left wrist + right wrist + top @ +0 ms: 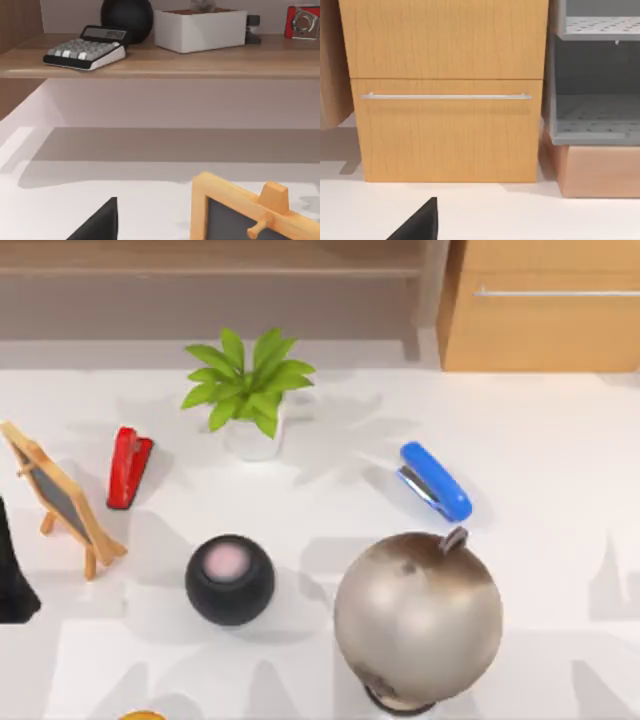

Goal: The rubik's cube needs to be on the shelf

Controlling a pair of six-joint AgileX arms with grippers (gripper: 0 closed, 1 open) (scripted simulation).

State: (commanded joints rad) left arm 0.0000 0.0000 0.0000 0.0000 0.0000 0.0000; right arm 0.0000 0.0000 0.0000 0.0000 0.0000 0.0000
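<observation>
1. The shelf (200, 268) ran along the table's far edge, holding a calculator (85, 47)
2. The drawer unit (540, 310) stood at its right
3. A globe (418, 615) sat near the front
4. The left gripper (102, 220) hung by the easel board (60, 500), the right gripper (422, 220) before the drawer unit; whether either was spread or pressed together, I could not tell

place: rendered office or study desk | surface: white table (560, 500) | desk items: red stapler (127, 467), blue stapler (435, 481), small chalkboard easel (60, 500), globe (418, 617), potted plant (250, 390) | storage: wooden shelf (160, 62) holding a calculator (85, 50); wooden drawer unit (447, 90) with metal handle
</observation>
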